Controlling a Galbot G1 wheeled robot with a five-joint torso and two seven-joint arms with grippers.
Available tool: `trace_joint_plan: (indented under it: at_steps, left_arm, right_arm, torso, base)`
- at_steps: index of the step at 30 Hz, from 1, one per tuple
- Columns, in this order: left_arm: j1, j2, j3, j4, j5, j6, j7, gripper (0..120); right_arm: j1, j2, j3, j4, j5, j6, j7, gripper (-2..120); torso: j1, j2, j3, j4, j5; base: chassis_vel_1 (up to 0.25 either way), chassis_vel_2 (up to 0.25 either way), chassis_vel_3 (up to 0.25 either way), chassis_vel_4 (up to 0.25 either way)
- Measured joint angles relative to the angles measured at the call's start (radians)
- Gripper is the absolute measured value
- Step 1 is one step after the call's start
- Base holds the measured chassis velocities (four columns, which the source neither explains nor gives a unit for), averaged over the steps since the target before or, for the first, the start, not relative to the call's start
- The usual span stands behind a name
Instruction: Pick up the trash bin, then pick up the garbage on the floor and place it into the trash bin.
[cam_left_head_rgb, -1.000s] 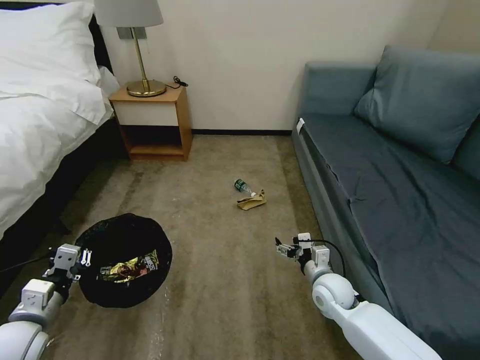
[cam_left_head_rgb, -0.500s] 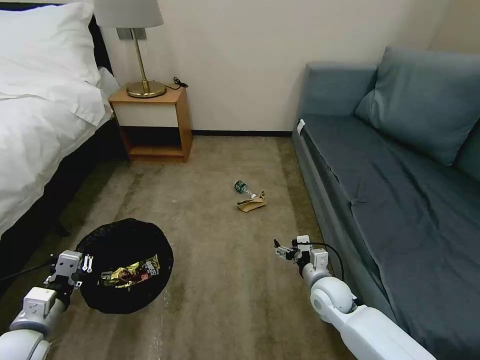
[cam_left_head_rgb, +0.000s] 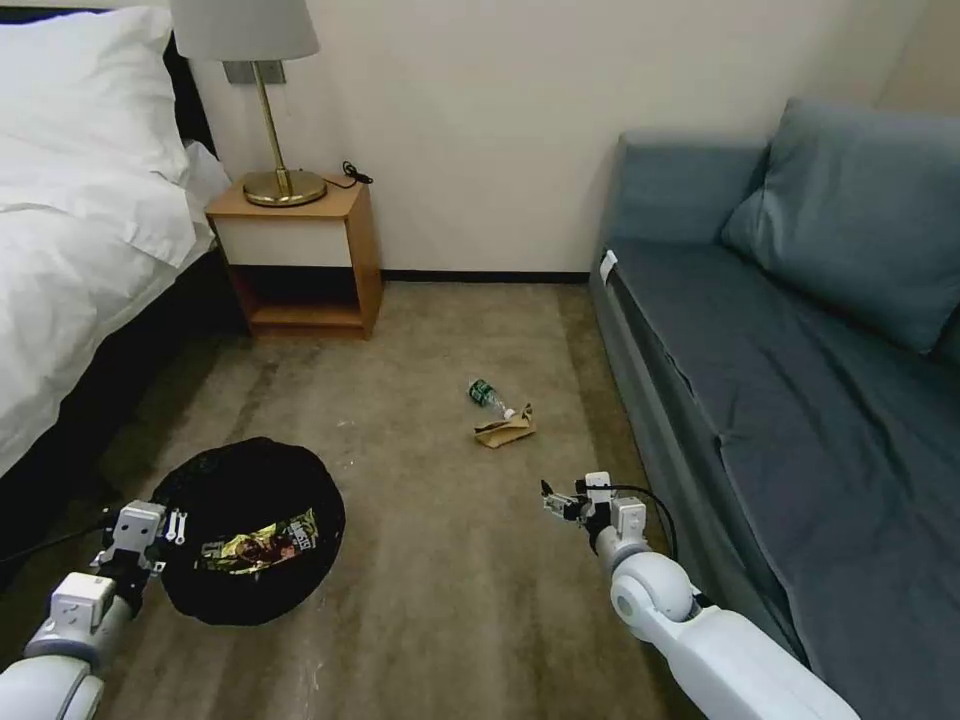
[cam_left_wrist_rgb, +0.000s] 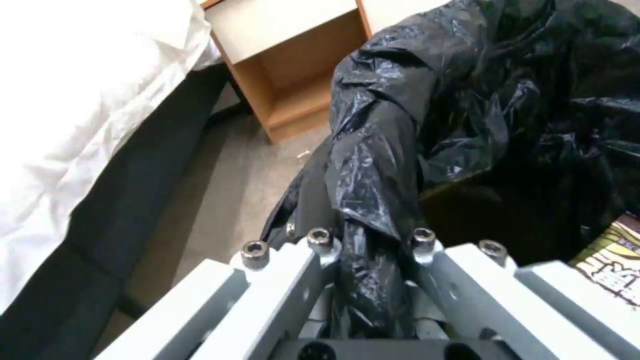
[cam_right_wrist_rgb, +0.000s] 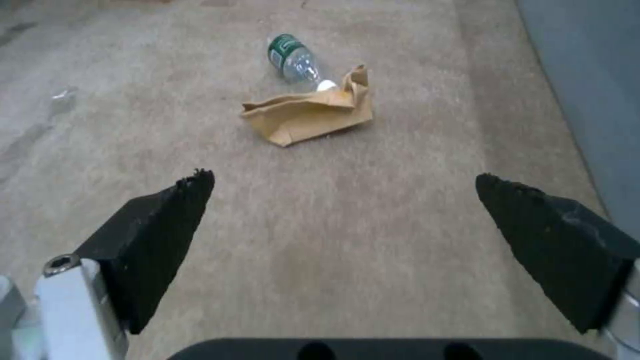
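The left gripper (cam_left_head_rgb: 172, 527) is clenched on the bag-wrapped rim of the trash bin (cam_left_head_rgb: 250, 530), holding it just beside itself; a gold-brown snack wrapper (cam_left_head_rgb: 260, 541) already lies inside. The right gripper (cam_left_head_rgb: 556, 498) hangs spread wide and empty above the carpet (cam_left_head_rgb: 450, 600). Ahead of it, well apart, the crumpled brown paper (cam_left_head_rgb: 505, 429) touches the small green-labelled bottle (cam_left_head_rgb: 487, 395) just beyond. Judging from this, the bin is collected and those two pieces are left.

I see a bedroom: a bed (cam_left_head_rgb: 70, 250) with white sheets, a nightstand (cam_left_head_rgb: 295, 255) right beside it (lamp (cam_left_head_rgb: 255, 100) on top), and a blue sofa (cam_left_head_rgb: 790, 350) across from the bed.
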Motion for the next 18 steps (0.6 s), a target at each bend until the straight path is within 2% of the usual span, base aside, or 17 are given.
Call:
trace_joint_plan:
  at_steps: [7, 18]
  left_arm:
    - [-0.024, 0.019, 0.004, 0.025, -0.017, 0.007, 0.000, 4]
    - [-0.006, 0.009, -0.005, 0.029, -0.016, 0.006, 0.005, 4]
  right_arm:
    - [0.038, 0.037, -0.023, -0.051, 0.007, 0.010, -0.019, 100]
    - [0.065, 0.056, -0.042, -0.073, 0.014, 0.015, -0.027, 100]
  torso:
    - [0.000, 0.000, 0.000, 0.0000, 0.0003]
    - [0.000, 0.000, 0.000, -0.0001, 0.0000]
  base:
    - [-0.127, 0.107, 0.119, -0.123]
    - [-0.139, 0.134, 0.143, -0.139]
